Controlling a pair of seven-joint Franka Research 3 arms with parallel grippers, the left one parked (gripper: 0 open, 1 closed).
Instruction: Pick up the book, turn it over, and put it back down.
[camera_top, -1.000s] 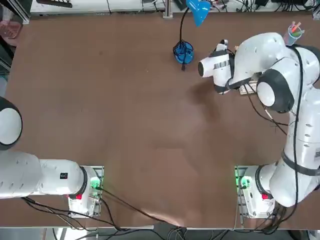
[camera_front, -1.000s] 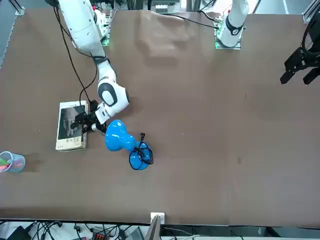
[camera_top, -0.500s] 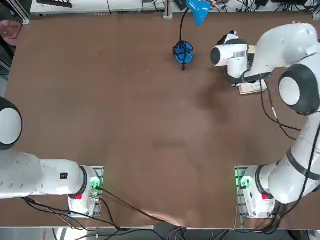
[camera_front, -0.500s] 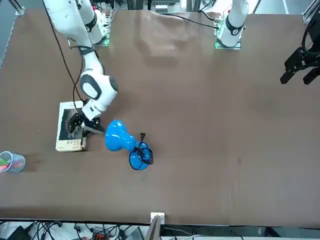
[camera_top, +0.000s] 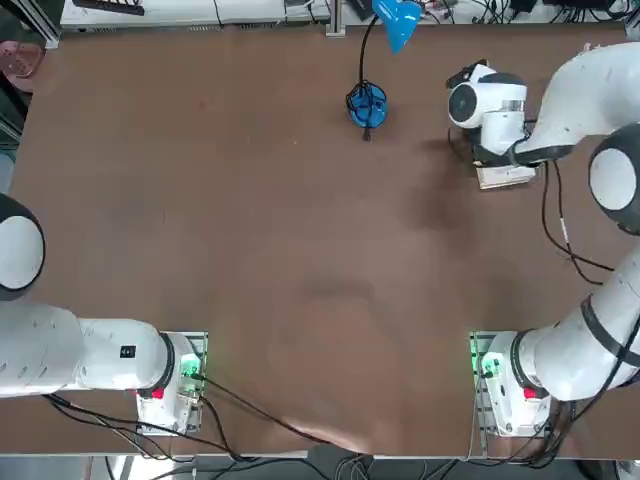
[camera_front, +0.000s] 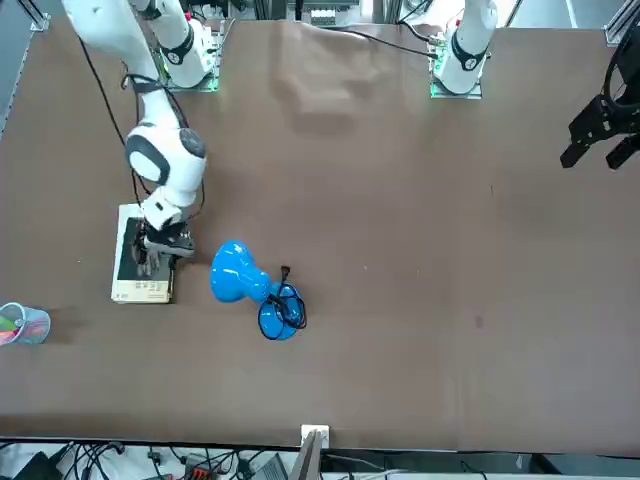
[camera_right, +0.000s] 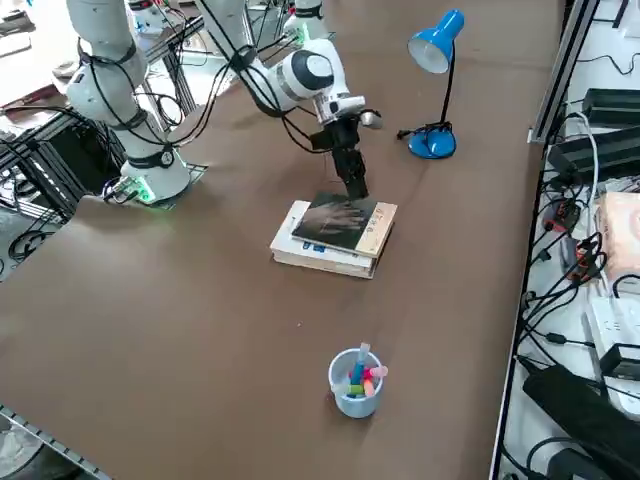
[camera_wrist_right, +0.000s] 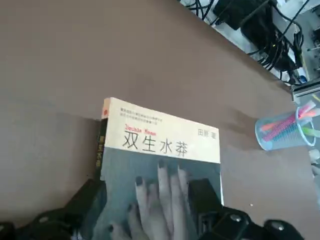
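The book (camera_right: 345, 222) lies with its dark grey cover up, showing a pale hand and a cream band (camera_wrist_right: 165, 135) of printed characters. It rests on a larger white book (camera_right: 322, 256) at the far right of the table. My right gripper (camera_right: 354, 186) hangs just above the book's (camera_front: 133, 255) nearer end, pointing down. In the wrist view my gripper (camera_wrist_right: 147, 200) is open. One finger (camera_wrist_right: 90, 197) stands by the spine and the other finger (camera_wrist_right: 202, 197) over the cover. Nothing is held. From overhead my wrist hides most of the stack (camera_top: 505, 177).
A blue desk lamp (camera_right: 434, 52) stands beside the books, its base (camera_top: 366, 104) toward the table's middle and its head (camera_front: 235, 272) close to my wrist. A clear cup of coloured pens (camera_right: 355, 384) stands beyond the books near the right edge.
My right arm has swung rightward from beside the lamp to over the books. The gripper has stayed open throughout. The book has not moved.
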